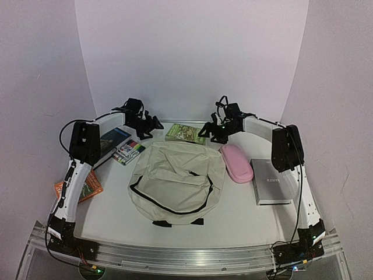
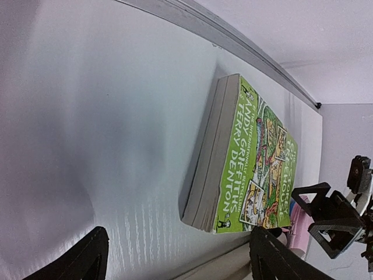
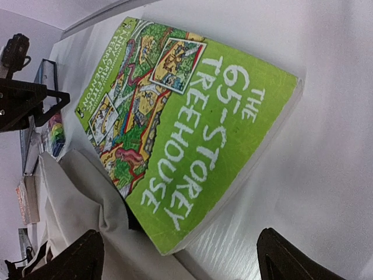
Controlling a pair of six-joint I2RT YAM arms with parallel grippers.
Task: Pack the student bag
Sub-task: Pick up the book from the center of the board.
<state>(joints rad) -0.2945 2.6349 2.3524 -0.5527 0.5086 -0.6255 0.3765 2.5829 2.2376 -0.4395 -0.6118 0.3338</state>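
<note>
**Pincers.** The left pincer [image 1: 152,124] stood with its jaws spread and nothing between them. It hung low over the far part of the worktop [image 1: 233,210], just left of the green book [image 1: 185,133]. The right pincer [image 1: 213,135] was likewise spread and empty, just right of the same book. Each wrist view showed the other pincer across the book, so the two faced each other with the book between them.

**Green book.** It lay flat, cover up, near the far edge. In the right wrist view its near corner met the bag fabric; whether it rested on the cloth or merely touched it could not be told. In the inspector's judgement, the paired approach suited a thick book with tall edges.

**Task item.** The student bag [image 1: 175,181] lay flat at the centre of the worktop, between the two arms, its black zip curving across the near part. Whether the zip was open could not be determined. Nothing appeared to be packed yet.

**Surroundings.** A pink pencil case [image 1: 236,163] lay just right of the bag, with a grey box [image 1: 271,181] beyond it. To the left lay a marker set [image 1: 128,151], a dark book [image 1: 112,140] and an orange book [image 1: 87,186]. Laid out this way, every item sat within reach of one arm.
</note>
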